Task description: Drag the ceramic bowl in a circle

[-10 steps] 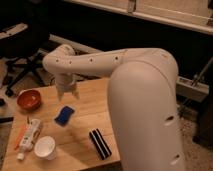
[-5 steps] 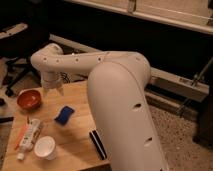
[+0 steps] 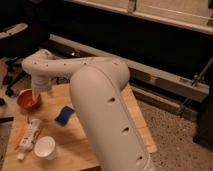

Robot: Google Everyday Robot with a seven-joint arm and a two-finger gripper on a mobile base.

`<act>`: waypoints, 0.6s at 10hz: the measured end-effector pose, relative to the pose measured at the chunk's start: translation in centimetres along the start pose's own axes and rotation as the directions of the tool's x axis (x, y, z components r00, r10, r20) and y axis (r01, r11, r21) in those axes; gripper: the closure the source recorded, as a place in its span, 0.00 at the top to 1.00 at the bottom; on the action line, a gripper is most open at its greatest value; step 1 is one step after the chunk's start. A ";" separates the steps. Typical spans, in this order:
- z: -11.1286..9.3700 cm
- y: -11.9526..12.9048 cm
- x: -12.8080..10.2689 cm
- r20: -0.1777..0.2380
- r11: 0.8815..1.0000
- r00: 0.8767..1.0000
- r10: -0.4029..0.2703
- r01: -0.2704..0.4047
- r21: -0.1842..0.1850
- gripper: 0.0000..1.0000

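Note:
The ceramic bowl (image 3: 27,100) is small, round and glossy orange-red. It sits near the far left corner of the wooden table (image 3: 75,145). My white arm reaches over from the right, with its wrist bending down at the left. My gripper (image 3: 36,94) hangs below the wrist, right at the bowl's right side, over or inside its rim. Whether it touches the bowl I cannot tell. The wrist hides part of the bowl's right edge.
A blue sponge (image 3: 64,115) lies right of the bowl. A white cup (image 3: 45,148) stands near the front left, with a white tube (image 3: 29,136) beside it. My big arm segment (image 3: 110,115) covers the table's right half. An office chair (image 3: 15,35) stands at back left.
My arm has swung left and the gripper has come down from above the sponge area to the bowl's right side. The bowl, cup and sponge have stayed put.

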 end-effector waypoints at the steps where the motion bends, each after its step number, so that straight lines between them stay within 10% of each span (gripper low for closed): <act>1: 0.9 0.8 -0.3 -0.012 1.000 1.000 -0.012 0.012 -0.004 0.65; 6: 4.7 4.9 -2.8 -0.037 0.995 0.996 -0.080 0.078 -0.059 0.65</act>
